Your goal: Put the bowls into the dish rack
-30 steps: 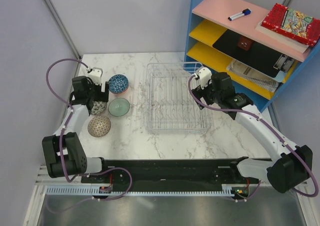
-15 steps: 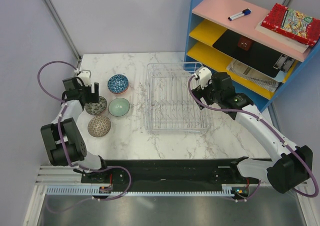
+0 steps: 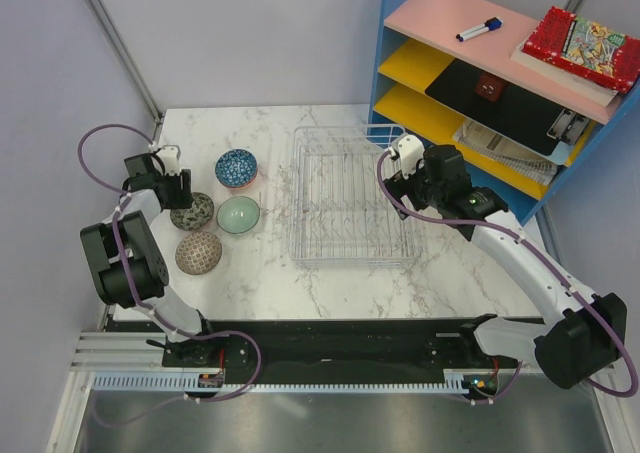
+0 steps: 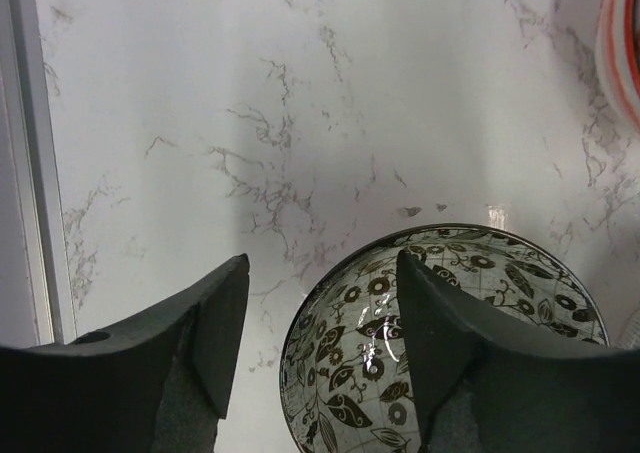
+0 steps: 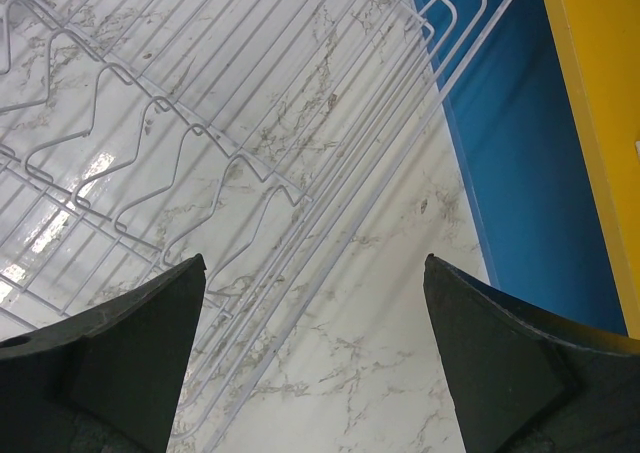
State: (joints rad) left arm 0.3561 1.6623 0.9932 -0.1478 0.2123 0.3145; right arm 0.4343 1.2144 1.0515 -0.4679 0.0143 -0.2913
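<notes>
While left gripper (image 4: 322, 273) straddles patterned bowl (image 4: 530, 293) rim, jaws apart, right gripper (image 5: 312, 268) gapes wide; dish rack (image 5: 180, 103) edge beneath.

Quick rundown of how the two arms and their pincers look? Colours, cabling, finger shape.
Both match. The left arm and right arm have white link shells, black joint housings and black bases. A loose purple cable loops along each, and a small white block sits at each wrist. The left pincer and right pincer each have two matte black, wedge-shaped fingers. No markings are readable.
</notes>
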